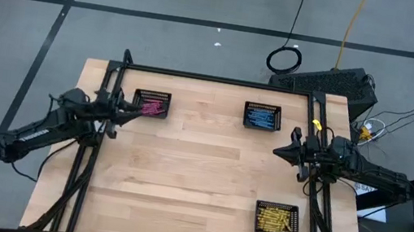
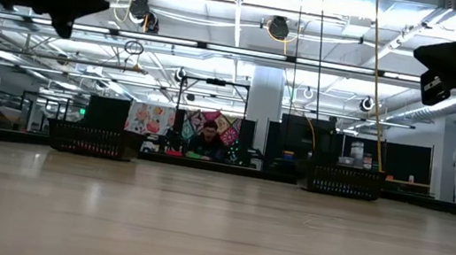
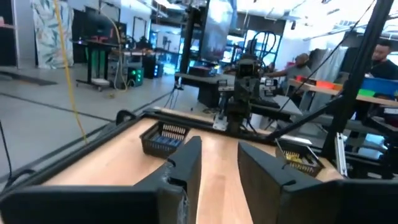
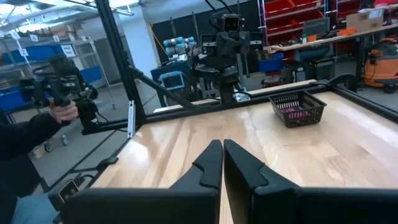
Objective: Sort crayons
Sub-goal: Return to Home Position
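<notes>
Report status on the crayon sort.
Left gripper open, right gripper shut, both empty, raised. Pink crayons, blue crayons, yellow crayons binned separately. Nothing seen in the way.

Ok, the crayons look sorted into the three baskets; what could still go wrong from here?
The open left gripper hangs beside the pink-crayon basket; a low swing could knock it. The yellow-crayon basket sits near a corner of the table, close to the right arm, whose shut right gripper waits over the table; a sweep might shove it. A person's hand with a device is close to the table's edge.
</notes>
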